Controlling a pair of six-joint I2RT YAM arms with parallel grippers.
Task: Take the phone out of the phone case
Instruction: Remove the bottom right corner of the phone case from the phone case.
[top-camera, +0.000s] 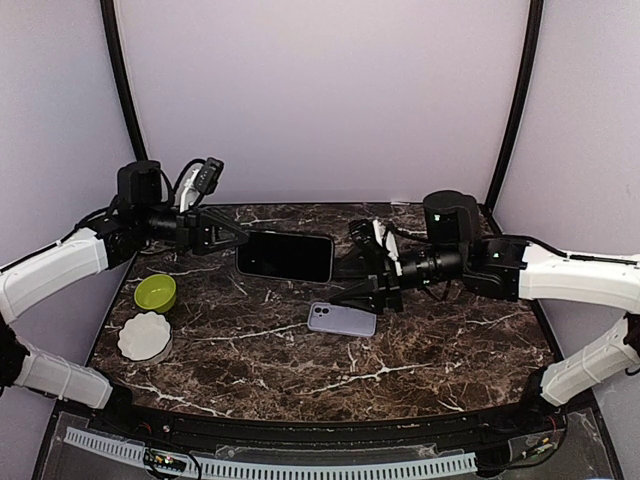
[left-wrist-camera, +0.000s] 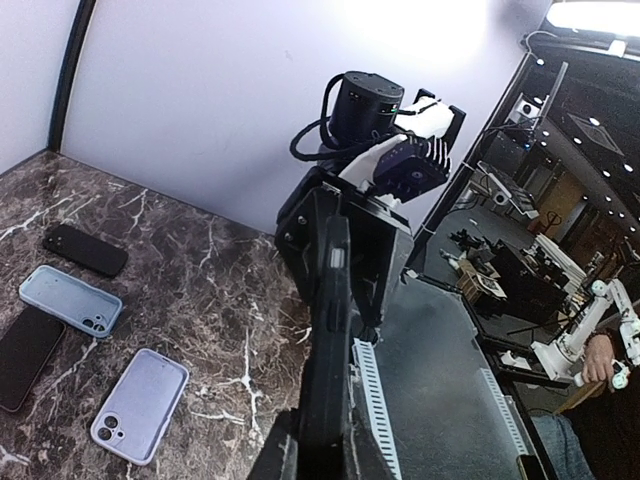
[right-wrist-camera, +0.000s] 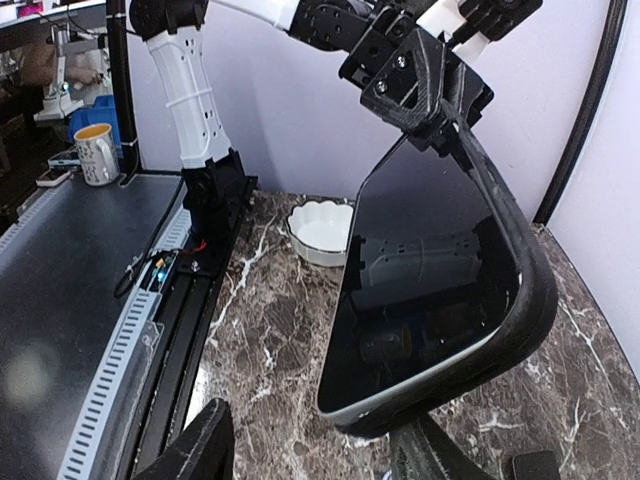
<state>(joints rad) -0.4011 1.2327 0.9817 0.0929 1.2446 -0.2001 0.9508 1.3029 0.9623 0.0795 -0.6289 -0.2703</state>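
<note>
The phone (top-camera: 285, 256) is a black slab in a black phone case (right-wrist-camera: 530, 290), held in the air over the back of the table. My left gripper (top-camera: 232, 240) is shut on its left end. In the left wrist view I see the phone (left-wrist-camera: 328, 340) edge-on between the fingers. In the right wrist view the dark screen (right-wrist-camera: 430, 290) faces me, and the case's rim stands a little off its silver edge at the near corner. My right gripper (right-wrist-camera: 310, 440) is open, its fingers wide apart on either side of that corner; it sits at the phone's right end (top-camera: 365, 262).
A lilac phone case (top-camera: 342, 319) lies flat on the marble table (top-camera: 450, 350) below the right gripper. A green bowl (top-camera: 155, 292) and a white scalloped dish (top-camera: 145, 336) stand at the left. The left wrist view shows a light blue case (left-wrist-camera: 70, 300) and two dark phones (left-wrist-camera: 85, 250).
</note>
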